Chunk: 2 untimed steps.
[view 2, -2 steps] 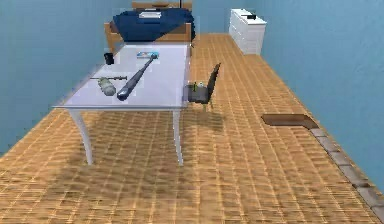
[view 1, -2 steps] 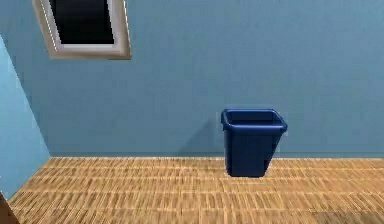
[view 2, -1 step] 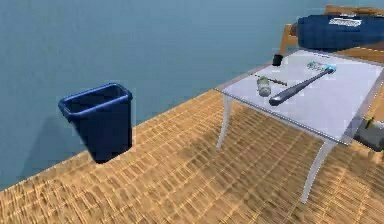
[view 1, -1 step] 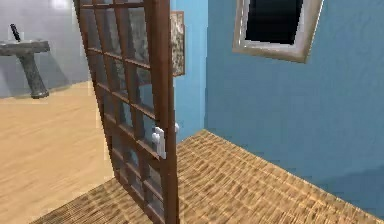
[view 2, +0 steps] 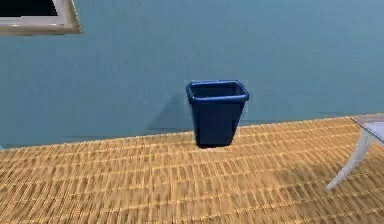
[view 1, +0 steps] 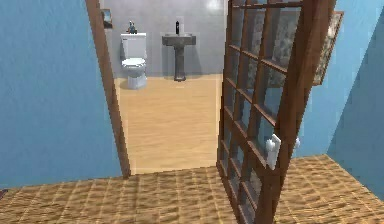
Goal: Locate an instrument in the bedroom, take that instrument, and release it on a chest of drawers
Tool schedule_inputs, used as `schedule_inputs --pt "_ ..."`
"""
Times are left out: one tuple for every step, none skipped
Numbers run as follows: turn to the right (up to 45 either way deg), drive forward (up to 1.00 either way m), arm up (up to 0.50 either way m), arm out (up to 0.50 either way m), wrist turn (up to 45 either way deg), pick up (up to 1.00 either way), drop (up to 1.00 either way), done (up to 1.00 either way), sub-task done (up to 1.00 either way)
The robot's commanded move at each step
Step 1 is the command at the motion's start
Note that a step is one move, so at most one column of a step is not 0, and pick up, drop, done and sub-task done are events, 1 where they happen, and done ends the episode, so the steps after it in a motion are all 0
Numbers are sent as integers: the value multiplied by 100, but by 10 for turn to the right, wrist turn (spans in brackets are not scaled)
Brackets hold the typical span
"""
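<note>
- Forward view and arm side view alike give nothing by which to tell where the instrument is.
- The state of the gripper cannot be told either.
- Near the middle of the forward view, a doorway (view 1: pixel 108 90) with a brown wooden frame opens onto a bathroom with a pale plank floor (view 1: pixel 170 120).
- Against the bathroom's grey far wall stands a white toilet (view 1: pixel 133 60).
- Just to the right of the toilet is a grey pedestal sink (view 1: pixel 179 48), with a small dark bottle (view 1: pixel 177 25) standing on top of it.
- On the forward view's right, a wooden door (view 1: pixel 265 100) with glass panes is swung toward the camera.
- A white handle (view 1: pixel 272 150) sits low on the door's near edge.
- Past the door, a framed picture (view 1: pixel 330 50) hangs on a blue wall (view 1: pixel 45 90), which also flanks the doorway on the left.
- The near floor is brown patterned wood (view 1: pixel 120 200).
- In the arm side view, a dark blue bin (view 2: pixel 217 112) stands upright on the woven-looking floor, near the middle and just beside the blue wall.
- At the arm side view's top left corner is the lower edge of a pale picture frame (view 2: pixel 40 18) on the wall.
- At the right edge are a pale grey furniture leg (view 2: pixel 350 165) and a corner of the surface above it, well apart from the bin.
</note>
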Motion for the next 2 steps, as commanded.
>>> schedule_inputs --pt "0 100 0 0 0 0 0 0 0" --pt "-30 0 0 0 0 0 0 0 0"
